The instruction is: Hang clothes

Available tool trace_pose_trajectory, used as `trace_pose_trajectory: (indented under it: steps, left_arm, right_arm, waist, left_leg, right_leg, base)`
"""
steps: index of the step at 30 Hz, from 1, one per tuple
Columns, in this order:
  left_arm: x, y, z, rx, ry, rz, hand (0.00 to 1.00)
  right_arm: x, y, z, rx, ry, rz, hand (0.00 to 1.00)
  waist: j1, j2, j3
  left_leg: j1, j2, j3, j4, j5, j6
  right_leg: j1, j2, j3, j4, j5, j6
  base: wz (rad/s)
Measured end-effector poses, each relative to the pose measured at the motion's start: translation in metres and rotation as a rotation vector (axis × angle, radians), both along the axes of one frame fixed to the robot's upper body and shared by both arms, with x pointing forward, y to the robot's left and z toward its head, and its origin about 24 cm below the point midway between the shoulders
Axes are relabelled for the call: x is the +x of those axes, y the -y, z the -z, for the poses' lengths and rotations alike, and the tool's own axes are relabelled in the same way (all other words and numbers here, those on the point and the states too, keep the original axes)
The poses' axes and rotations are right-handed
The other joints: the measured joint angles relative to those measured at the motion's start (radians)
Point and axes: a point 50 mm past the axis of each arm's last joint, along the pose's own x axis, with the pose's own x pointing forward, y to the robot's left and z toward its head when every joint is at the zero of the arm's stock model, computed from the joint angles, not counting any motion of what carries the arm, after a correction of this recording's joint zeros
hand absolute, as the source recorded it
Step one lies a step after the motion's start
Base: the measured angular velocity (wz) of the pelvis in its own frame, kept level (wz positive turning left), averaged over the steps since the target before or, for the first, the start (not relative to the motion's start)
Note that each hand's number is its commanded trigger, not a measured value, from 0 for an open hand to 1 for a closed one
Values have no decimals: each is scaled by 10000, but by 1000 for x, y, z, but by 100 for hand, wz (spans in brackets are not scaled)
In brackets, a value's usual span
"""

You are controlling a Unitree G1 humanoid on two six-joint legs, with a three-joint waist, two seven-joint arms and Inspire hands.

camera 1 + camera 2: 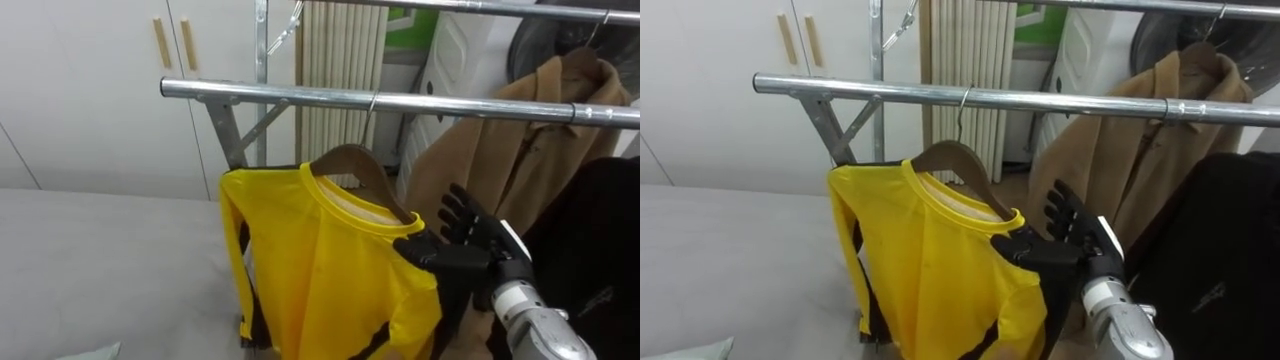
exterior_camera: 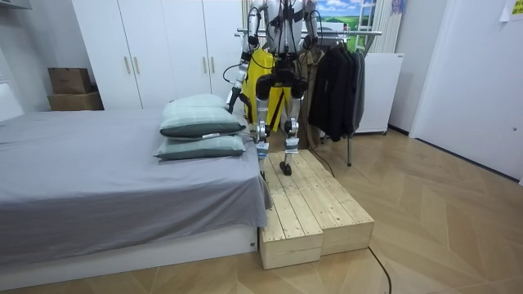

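Observation:
A yellow shirt [image 1: 320, 270] hangs on a wooden hanger [image 1: 352, 160], and the hanger's hook sits over the metal rail [image 1: 300, 94] of the clothes rack. My right hand [image 1: 468, 243] is at the shirt's right shoulder. Its fingers are spread and straight, and the thumb rests against the cloth there, so the hand is open. In the room view I stand on a wooden platform [image 2: 315, 204] facing the rack, with the yellow shirt [image 2: 263, 69] before me. My left hand [image 2: 232, 100] hangs low at the room view's left, too small to read.
A tan coat [image 1: 520, 150] and a black garment [image 1: 600, 250] hang to the right on the same rack. The grey bed [image 1: 100, 260] lies to my left, with pillows [image 2: 200, 126] on it. White wardrobe doors [image 1: 100, 80] stand behind, and a second rail [image 1: 500, 8] runs higher up.

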Motion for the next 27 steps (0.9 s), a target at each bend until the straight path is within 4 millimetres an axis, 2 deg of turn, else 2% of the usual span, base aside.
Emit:
trace_pose_trajectory:
  steps: [6, 11, 16, 22, 27]
  left_arm:
    - [-2, 1, 0, 42, 7, -102, 0]
    - [-4, 1, 0, 42, -42, -127, 0]
    - [-5, 3, 0, 20, -48, -229, 0]
    - [-7, 1, 0, 104, 61, -628, 0]
    - [-8, 1, 0, 112, 59, -690, 0]
  right_arm:
    - [-1, 4, 1, -591, -83, 443, 0]
    - [-1, 7, 1, -1110, -77, 575, 0]
    - [-14, 22, 10, -2198, -398, 1245, 0]
    - [-25, 47, 12, -2367, -484, 2693, 0]
    - [-42, 54, 25, -2462, -997, 2952, 0]
  waist:
    - [-63, 24, 6]
    - [-258, 31, 6]
    - [-465, 53, -6]
    - [-555, 47, -11]
    - [-683, 36, -17]
  left_leg:
    - [0, 14, 61, -5, 0, 0]
    - [5, 21, 64, -15, 0, -2]
    - [-95, 21, 66, -20, 0, -2]
    - [-77, 28, 78, -31, 0, -2]
    - [-57, 29, 99, -29, 0, -2]
  right_leg:
    - [-15, 23, 49, 3, 4, -2]
    - [-21, 61, 37, -7, 8, -8]
    - [-71, 40, 28, -3, 6, -5]
    - [-66, 43, 68, -12, 4, -3]
    - [-65, 47, 90, -13, 3, 0]
  base:
    - [-3]
    - [0]
    - [0]
    - [0]
    - [-1]
